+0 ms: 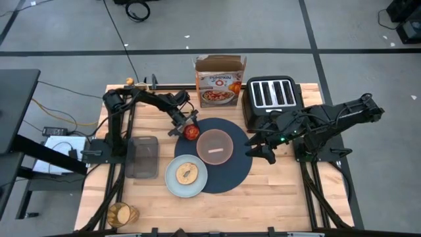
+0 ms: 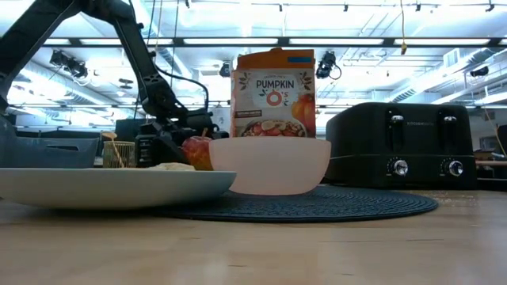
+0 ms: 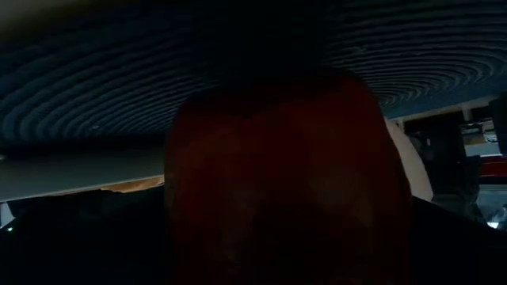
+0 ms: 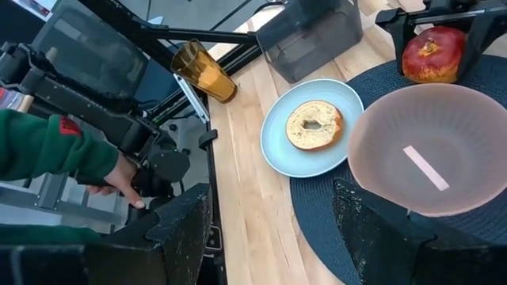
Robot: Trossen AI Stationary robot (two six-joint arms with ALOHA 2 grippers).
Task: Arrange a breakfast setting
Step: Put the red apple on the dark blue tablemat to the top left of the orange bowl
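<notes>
— What do I have behind the setting?
— An orange-and-white cereal box (image 1: 220, 81) upright at the table's far edge, a black toaster (image 1: 272, 97) just beside it.
— And on my other side?
— A grey plastic bin (image 1: 143, 157) on the wooden table (image 1: 263, 204); a person's green sleeve (image 4: 47, 150) beyond the edge.

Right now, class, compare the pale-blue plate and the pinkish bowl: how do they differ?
The plate is pale blue, flat, and carries a bagel; the bowl is pinkish, deep, and empty. The plate overlaps the edge of the dark-blue placemat, resting partly on wood, while the bowl sits fully on it. Both are round.
</notes>
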